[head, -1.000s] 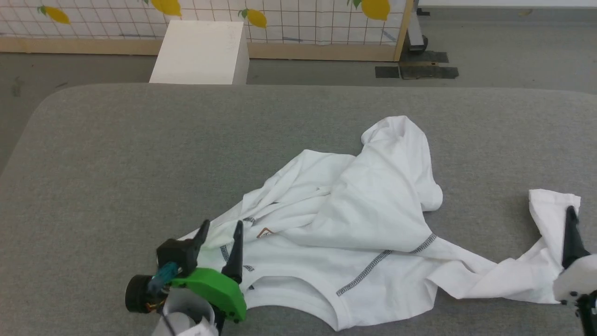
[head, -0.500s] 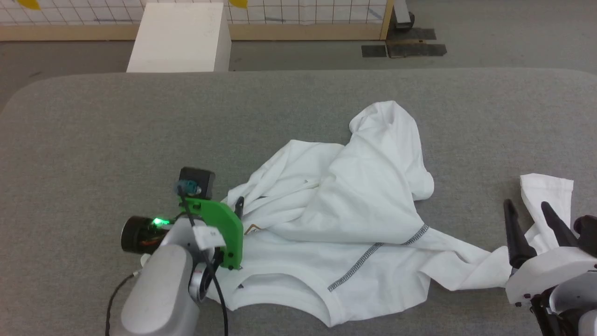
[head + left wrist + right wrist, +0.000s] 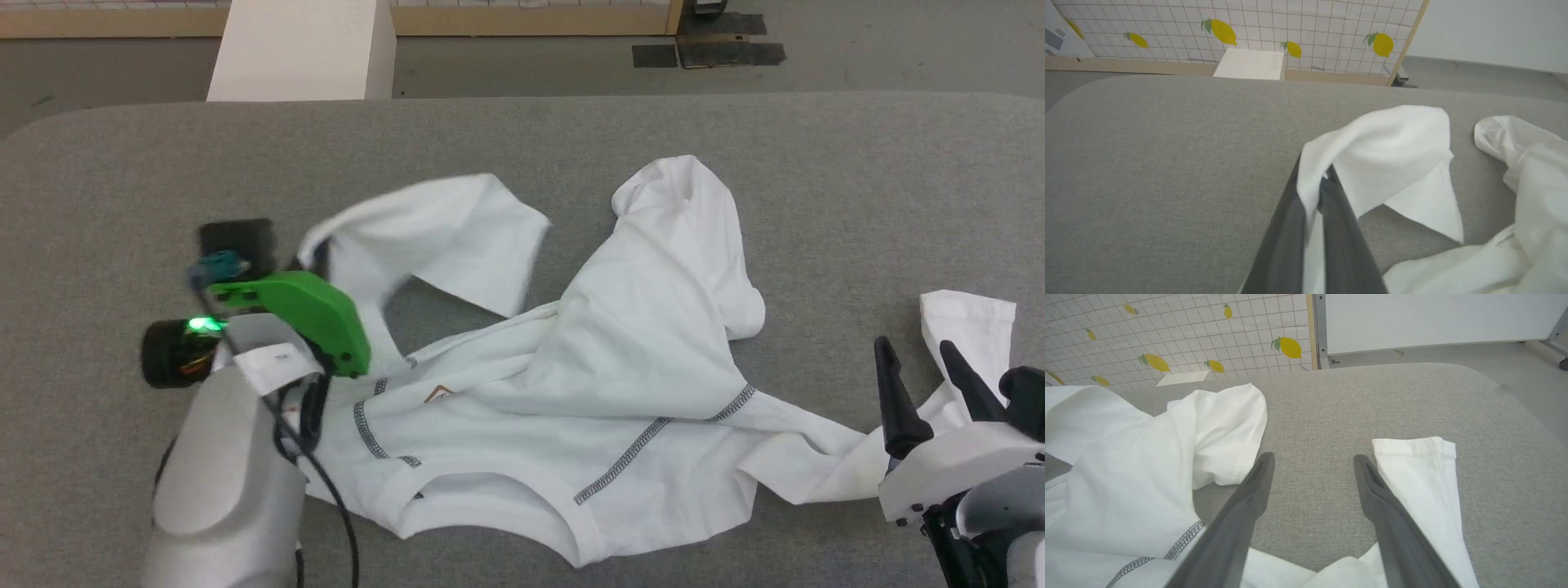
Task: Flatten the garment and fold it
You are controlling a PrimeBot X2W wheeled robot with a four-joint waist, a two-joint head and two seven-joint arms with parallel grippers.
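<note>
Nearest, the right gripper hovers with fingers spread over the grey felt-like table, a hemmed cuff just beside its outer finger. The garment, thin, white and crumpled with dark stitched seams, lies crosswise between both arms, collar toward the robot. Farther off, the left gripper pinches a limp flap clear of the surface, with the bulk lying to its right, so outward pulling should spread it.

Head cam's high up, looking steeply down at the bench from behind both jaws. Wrist cams ride low and close, facing out past their own jaws toward the lemon wall. All three share the shirt.
</note>
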